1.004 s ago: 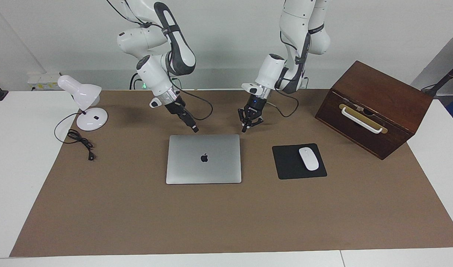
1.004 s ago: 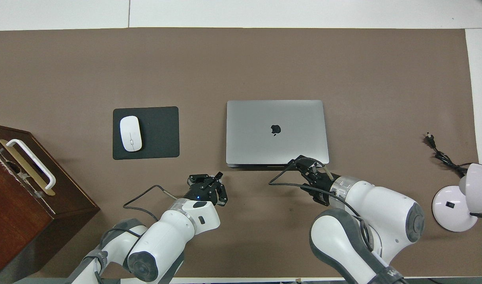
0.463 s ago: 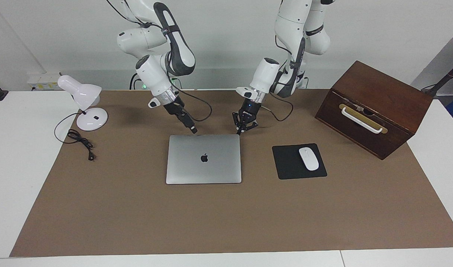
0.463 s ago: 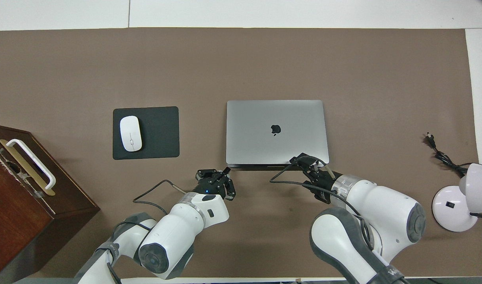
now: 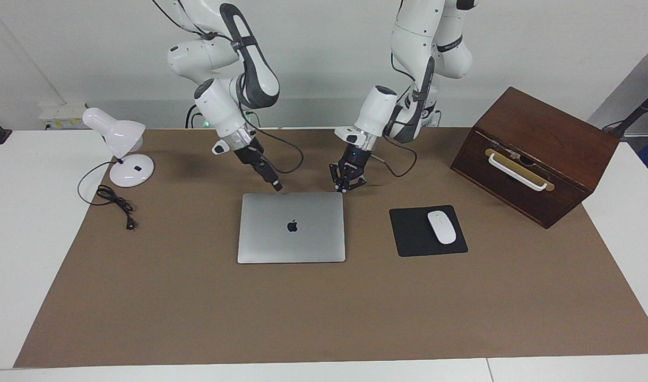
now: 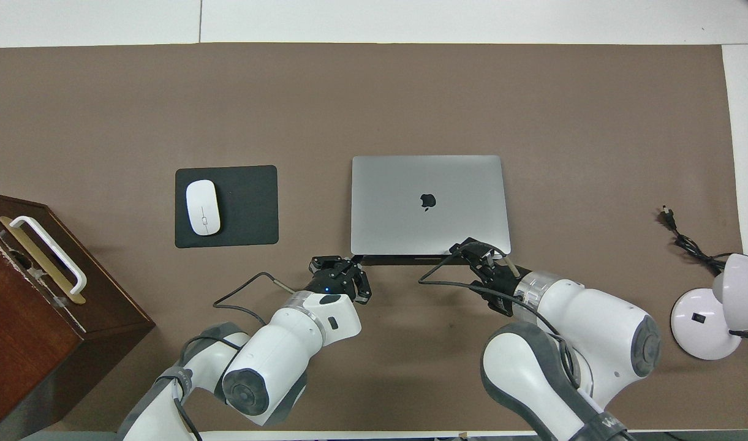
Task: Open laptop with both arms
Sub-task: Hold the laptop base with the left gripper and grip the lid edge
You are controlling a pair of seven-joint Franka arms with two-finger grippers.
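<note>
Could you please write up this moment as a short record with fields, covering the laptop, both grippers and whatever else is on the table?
laptop: laptop shut, lying flat on the brown mat
left gripper: left gripper at the laptop's robot-side corner toward the left arm's end
right gripper: right gripper over the laptop's robot-side edge
mouse: white mouse on the black mouse pad, beside the laptop
box: wooden box, left arm's end
lamp: desk lamp, right arm's end

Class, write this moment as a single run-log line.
laptop: shut, flat on mat | left claw: at its robot-side corner | right claw: over same edge | lid not yet lifted
</note>
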